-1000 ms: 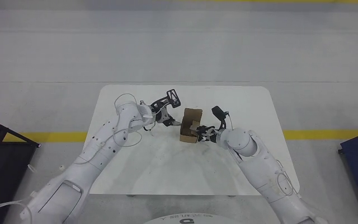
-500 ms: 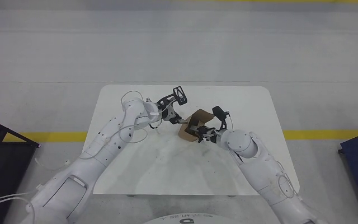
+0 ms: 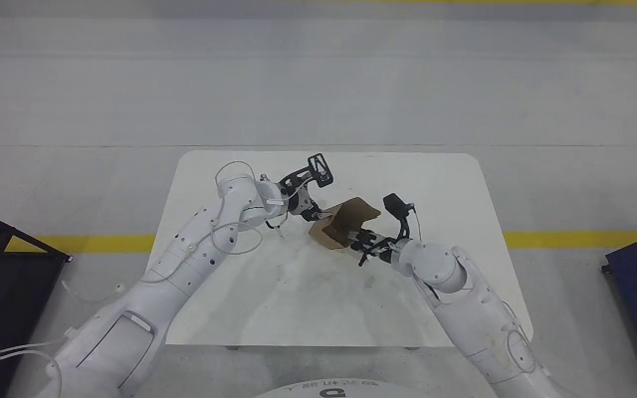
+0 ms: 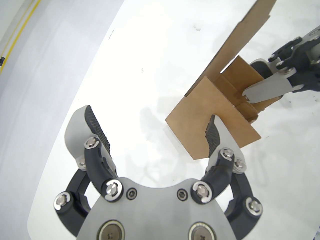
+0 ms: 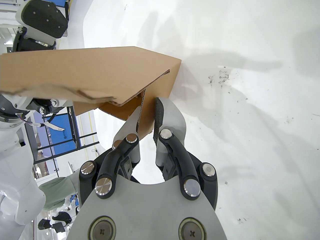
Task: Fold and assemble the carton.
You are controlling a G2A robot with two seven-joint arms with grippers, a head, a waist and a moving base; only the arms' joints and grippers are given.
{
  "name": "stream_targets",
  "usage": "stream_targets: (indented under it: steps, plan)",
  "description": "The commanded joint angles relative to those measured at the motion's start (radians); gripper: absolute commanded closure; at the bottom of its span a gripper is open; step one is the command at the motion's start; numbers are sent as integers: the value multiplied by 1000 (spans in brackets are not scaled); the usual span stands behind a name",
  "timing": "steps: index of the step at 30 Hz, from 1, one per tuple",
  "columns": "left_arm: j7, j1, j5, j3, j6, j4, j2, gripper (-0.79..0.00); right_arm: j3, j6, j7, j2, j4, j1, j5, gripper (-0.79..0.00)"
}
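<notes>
**While the right gripper clamps one wall, a half-folded carton sits at mid-table**

As seen from above, the brown carton rests near the middle of the white table, between the two arms. Its flaps are spread unevenly and its open side is turned toward the right gripper. The left gripper sits just beside the carton's edge on its own arm's side, while the right gripper meets the opposite edge.

From the left wrist, the left gripper has its fingers spread wide with nothing between them. One ribbed pad overlaps a flat panel of the carton, though whether it touches the cardboard cannot be told. A long flap rises at a tilt from the far side of the box. Across the box, the right gripper has one metal finger reaching into the cavity, against an inner wall.

From the right wrist, the right gripper pinches a cardboard wall of the carton. One finger lies on each face, and the corrugated edge shows between them. A broad upper panel juts out above the fingers. Just beside the box, the table bears dark scuff marks. Beyond the carton stands a dotted black pad of the left gripper, apart from the cardboard.
</notes>
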Motion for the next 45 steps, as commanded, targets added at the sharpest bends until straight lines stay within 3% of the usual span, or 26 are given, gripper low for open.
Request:
stream_targets:
  steps: [1,9,12,13,20,29,37,42,45]
  plan:
    - [0,0,0,0,0,0,0,-785,-4,9,0,0,-2,4,-3,-132]
    - [0,0,0,0,0,0,0,-785,27,12,-25,10,-91,-66,-41,-99]
    - [0,0,0,0,0,0,0,-785,61,20,-19,20,-150,-114,-76,-55]
    - [0,0,0,0,0,0,0,-785,73,27,-17,23,-172,-128,-81,-3]
    - [0,0,0,0,0,0,0,-785,132,73,25,38,-312,-201,-128,0]
    - [0,0,0,0,0,0,0,-785,132,76,21,38,-308,-201,-132,0]
    - [75,60,7,-71,-7,-2,28,-785,23,349,75,40,-359,-160,-384,0]
    - [125,102,19,-120,-41,-20,50,-785,0,406,129,43,-408,-150,-445,0]
    - [168,115,10,-140,-136,-24,62,-785,-41,388,204,50,-394,-126,-535,0]
